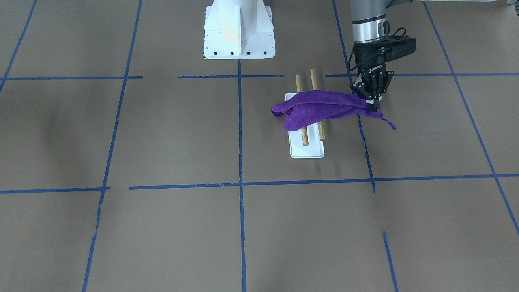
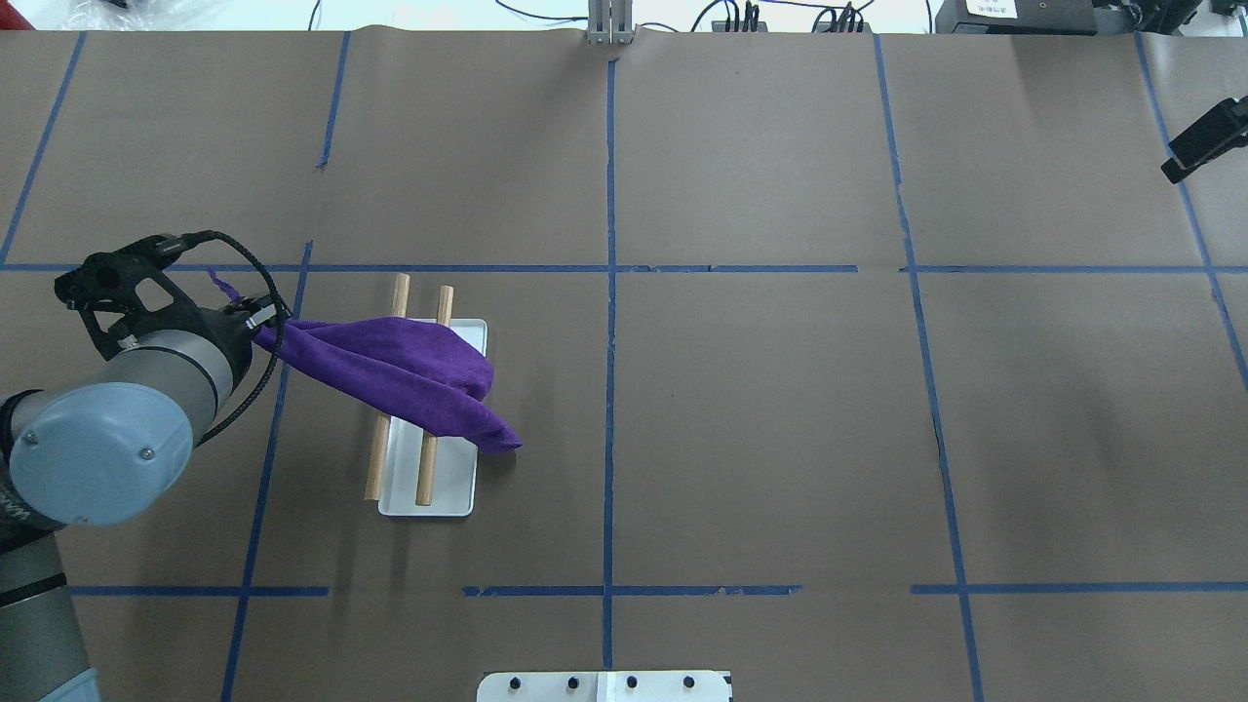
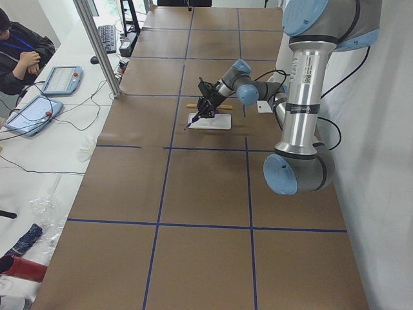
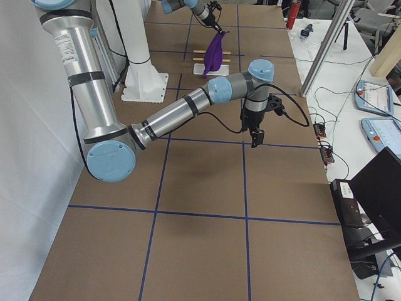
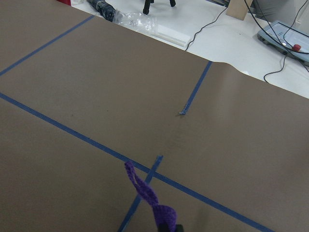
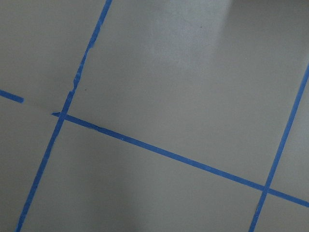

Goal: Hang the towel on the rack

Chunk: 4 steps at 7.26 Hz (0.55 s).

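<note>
The purple towel [image 1: 324,107] lies draped across the two brown wooden rods [image 1: 303,136] of the rack, above its white base [image 1: 307,152]. My left gripper [image 1: 372,106] is shut on one end of the towel, just off the rack's side, and holds that end raised. A loose corner hangs past the fingers [image 5: 145,193]. The towel [image 2: 400,370] and the rack base [image 2: 453,487] also show from overhead, with the left gripper [image 2: 255,327] beside them. My right gripper [image 2: 1204,141] hovers far off over the table; it is open.
The white robot pedestal [image 1: 238,30] stands behind the rack. Blue tape lines [image 2: 609,390] grid the brown table. Cables, tablets [image 3: 61,79] and an operator [image 3: 22,51] are beyond the far table edge.
</note>
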Available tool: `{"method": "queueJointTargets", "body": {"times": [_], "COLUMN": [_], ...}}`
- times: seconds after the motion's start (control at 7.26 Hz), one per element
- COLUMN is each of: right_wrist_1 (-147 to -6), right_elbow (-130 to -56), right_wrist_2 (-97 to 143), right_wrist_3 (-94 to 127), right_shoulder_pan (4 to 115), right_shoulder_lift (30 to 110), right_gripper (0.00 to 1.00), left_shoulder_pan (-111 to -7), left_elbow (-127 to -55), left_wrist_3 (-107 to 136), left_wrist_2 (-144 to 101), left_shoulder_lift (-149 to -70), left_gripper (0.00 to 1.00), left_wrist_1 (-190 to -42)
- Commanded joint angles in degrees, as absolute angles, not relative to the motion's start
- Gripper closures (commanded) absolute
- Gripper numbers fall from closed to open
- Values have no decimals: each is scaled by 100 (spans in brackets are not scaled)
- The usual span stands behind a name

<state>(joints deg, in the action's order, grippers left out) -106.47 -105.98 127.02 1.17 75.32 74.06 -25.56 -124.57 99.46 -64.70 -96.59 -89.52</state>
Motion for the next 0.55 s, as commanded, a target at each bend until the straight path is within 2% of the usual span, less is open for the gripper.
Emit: {"method": "queueJointTargets", "body": {"times": [0.0,0.41], "right_wrist_1": [-10644,-10626], "right_elbow": [-10573,-10617], "right_wrist_2": [12726,12744], "right_wrist_3": [123,228], "right_shoulder_pan": [7532,7541], "right_shoulder_lift": [7418,7715], "right_gripper": [0,0], "left_shoulder_pan": [-2540,-2610], "left_elbow": [-12052,-12059], "left_wrist_3": [9722,8451], "left_wrist_2": [-6451,-6521], "left_shoulder_lift": [-9668,-9668], "left_gripper": [0,0], "left_wrist_1": [-9235,-9500]}}
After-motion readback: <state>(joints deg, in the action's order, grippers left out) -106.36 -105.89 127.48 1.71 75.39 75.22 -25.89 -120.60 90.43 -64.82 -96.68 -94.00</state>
